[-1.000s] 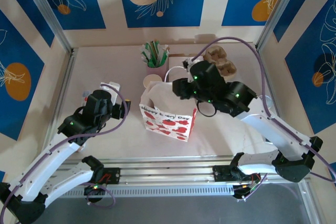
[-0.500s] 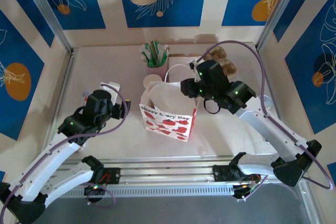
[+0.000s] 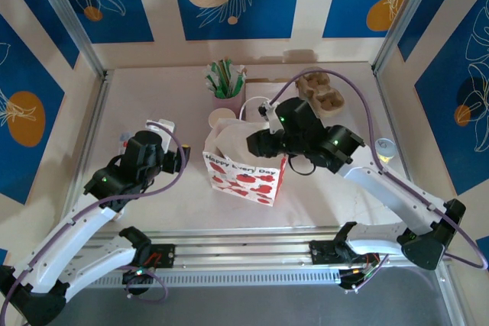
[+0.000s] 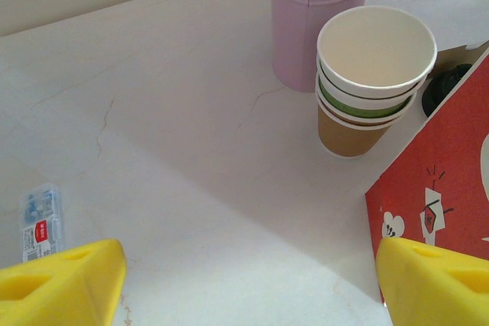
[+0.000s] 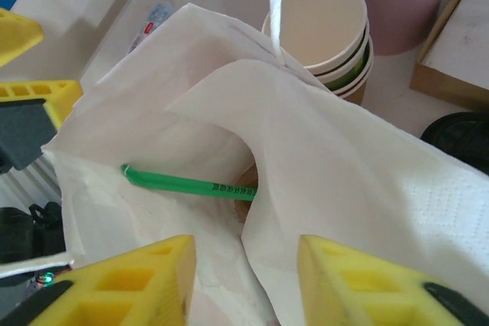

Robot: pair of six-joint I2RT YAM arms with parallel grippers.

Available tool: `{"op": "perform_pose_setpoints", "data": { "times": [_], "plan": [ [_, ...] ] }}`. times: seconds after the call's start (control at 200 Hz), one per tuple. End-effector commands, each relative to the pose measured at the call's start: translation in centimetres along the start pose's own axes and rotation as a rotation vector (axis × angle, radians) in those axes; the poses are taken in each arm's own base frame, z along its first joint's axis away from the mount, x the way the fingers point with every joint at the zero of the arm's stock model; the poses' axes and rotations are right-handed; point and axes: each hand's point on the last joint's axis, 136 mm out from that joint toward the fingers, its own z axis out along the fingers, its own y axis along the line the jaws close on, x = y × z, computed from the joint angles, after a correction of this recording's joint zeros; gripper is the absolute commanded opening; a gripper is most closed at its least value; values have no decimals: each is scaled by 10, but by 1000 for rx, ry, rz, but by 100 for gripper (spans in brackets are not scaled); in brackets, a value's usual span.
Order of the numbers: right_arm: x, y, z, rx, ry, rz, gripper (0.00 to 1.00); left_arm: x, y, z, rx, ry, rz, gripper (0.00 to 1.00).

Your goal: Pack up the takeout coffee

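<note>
The right claw [image 3: 258,143] hung over the open mouth of the red-and-white bag [image 3: 243,172], seen from above, with its arm reaching in from the side. That placement looked meant for dropping things straight into the bag. Just beyond the claw stood a stack of paper cups [image 3: 221,118], and past those a pink pot [image 3: 226,98] of straws. A cardboard tray [image 3: 325,97] lay off to the claw's other side, well apart from the bag.

From the left wrist, the left claw [image 4: 248,257] was spread wide with nothing but bare table between its fingers. It waited short of the cups, which stood ahead of it and a little to one side. The bag's red wall rose close beside one finger, and a small packet [image 4: 38,223] lay near the other. I judged that it was keeping out of the way.

From the right wrist, the right claw's fingers stood apart and pinched nothing. A fold of white paper [image 5: 344,181] ran down between them without being squeezed. Below and ahead of the fingers a green stick [image 5: 191,185] lay inside the bag, so some packing looked done. The cups were outside, just past the bag's far rim, with a black lid [image 5: 462,139] off to one side.
</note>
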Motion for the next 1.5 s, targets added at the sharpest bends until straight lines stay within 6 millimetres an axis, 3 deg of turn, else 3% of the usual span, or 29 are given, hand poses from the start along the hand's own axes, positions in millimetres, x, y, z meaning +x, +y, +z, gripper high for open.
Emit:
{"op": "perform_pose_setpoints", "data": {
  "times": [0.0,0.115,0.24,0.34,0.405,0.425,0.58,0.715,0.98,1.25,1.496],
  "plan": [
    [-22,10,-49,-27,-116,-25,48,-9,5,-5,-9,-47,-11,88],
    [-30,-8,-74,42,-175,-27,66,-16,11,-11,-33,-83,-39,100],
    [-31,-32,-90,96,-227,6,79,-23,21,-17,-79,-131,-75,100],
    [-32,-52,-108,148,-315,37,83,-28,30,-23,-121,-183,-101,100],
    [-32,-65,-119,175,-385,43,92,-29,35,-25,-140,-210,-123,100],
    [-32,-71,-121,197,-408,43,100,-29,37,-25,-149,-215,-127,100],
    [-18,-138,-128,453,-521,63,99,-22,48,-14,-224,-216,-149,100],
    [9,-201,-117,611,-513,175,99,-11,64,3,-293,-189,-160,100],
    [56,-300,-83,765,-616,343,99,6,102,34,-401,-145,-265,100],
    [62,-340,-24,742,-591,252,99,31,118,84,-433,-105,-269,100],
    [58,-362,4,724,-604,220,99,52,131,114,-442,-172,-221,100]
  ]
}}
